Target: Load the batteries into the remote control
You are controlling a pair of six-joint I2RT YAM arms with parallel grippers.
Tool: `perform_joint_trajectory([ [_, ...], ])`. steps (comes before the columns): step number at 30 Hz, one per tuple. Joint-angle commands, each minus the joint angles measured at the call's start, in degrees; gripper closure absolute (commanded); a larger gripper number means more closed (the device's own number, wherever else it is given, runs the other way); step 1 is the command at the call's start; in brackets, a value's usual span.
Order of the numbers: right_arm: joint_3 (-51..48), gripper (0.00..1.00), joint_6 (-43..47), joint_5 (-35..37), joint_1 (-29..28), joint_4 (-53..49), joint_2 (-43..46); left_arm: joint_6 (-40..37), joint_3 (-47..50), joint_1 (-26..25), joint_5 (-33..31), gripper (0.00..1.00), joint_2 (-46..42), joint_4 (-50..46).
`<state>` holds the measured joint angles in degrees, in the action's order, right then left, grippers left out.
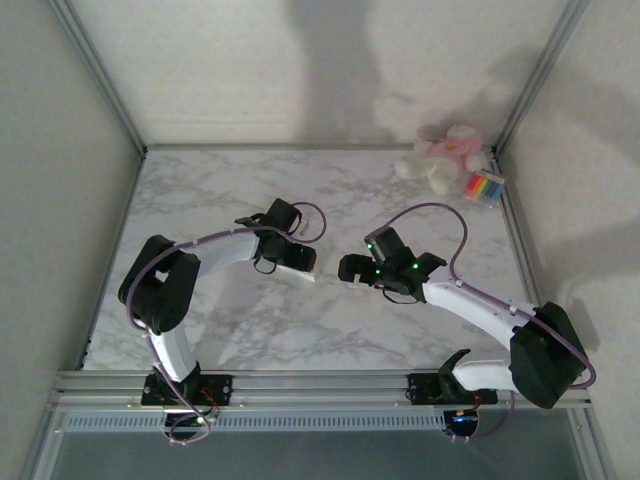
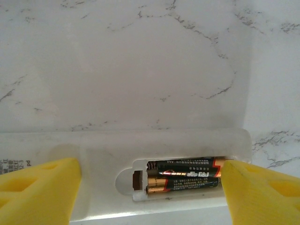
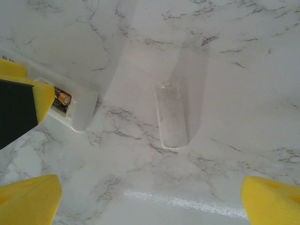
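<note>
Both batteries are nearly in. They lie side by side in the open bay on the back of the remote control, which rests face down on the worktop just under my left jaws. Those jaws stand apart and hold nothing, and their yellow pads hang over the remote, one on each side of the bay. The gold end of one battery still stands up out of the bay, and I cannot tell whether each is turned the right way.

From my right wrist I see the same end of the remote, with the gold end of one battery showing in the bay. The cover, a small translucent white plate, lies flat on the worktop by itself. It is near that end of the remote but apart from it. My right jaws are spread wide and empty above it, their pads at the lower corners of my view.

I judge the loading itself not quite done. What is left is pressing the raised battery down, then closing up: lifting the cover and fitting it over the bay. A thin plate lying flat on smooth marble may be awkward to get under.
</note>
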<state>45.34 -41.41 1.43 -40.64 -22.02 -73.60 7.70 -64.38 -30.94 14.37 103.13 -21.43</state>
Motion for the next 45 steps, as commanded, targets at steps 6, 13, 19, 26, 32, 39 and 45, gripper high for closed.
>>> perform_joint_trajectory([
  [6, -1.0, 0.01, -0.6, -0.2, 0.2, 0.5, -1.3, -0.9, -1.1, -0.5, 1.8, 0.17, 1.5, -2.2],
  [13, -1.0, 0.01, -0.8, -0.2, 0.2, 0.7, -1.8, -1.2, -1.0, -0.9, 2.0, 0.11, 1.5, -2.3],
  [19, -1.1, 0.01, -0.9, -0.2, 0.2, 0.6, -2.1, -1.3, -1.1, -1.7, 1.3, 0.08, 2.0, -2.6],
  [26, -1.3, 0.01, -1.0, -0.1, 0.2, 0.5, -1.9, -1.0, -1.3, -2.3, 0.2, 0.08, 2.6, -2.9],
  [32, -1.6, 0.01, -1.2, -0.1, 0.2, 0.5, -1.9, -0.9, -1.8, -3.0, -0.5, 0.07, 3.4, -3.4],
  [39, -1.8, 0.01, -1.3, 0.0, 0.2, 0.2, -1.4, -0.5, -2.0, -3.4, -1.6, 0.11, 4.3, -3.8],
  [45, -2.1, 0.01, -1.6, -0.2, 0.2, 0.5, -1.4, -0.3, -2.3, -3.5, -1.7, 0.10, 4.7, -4.0],
])
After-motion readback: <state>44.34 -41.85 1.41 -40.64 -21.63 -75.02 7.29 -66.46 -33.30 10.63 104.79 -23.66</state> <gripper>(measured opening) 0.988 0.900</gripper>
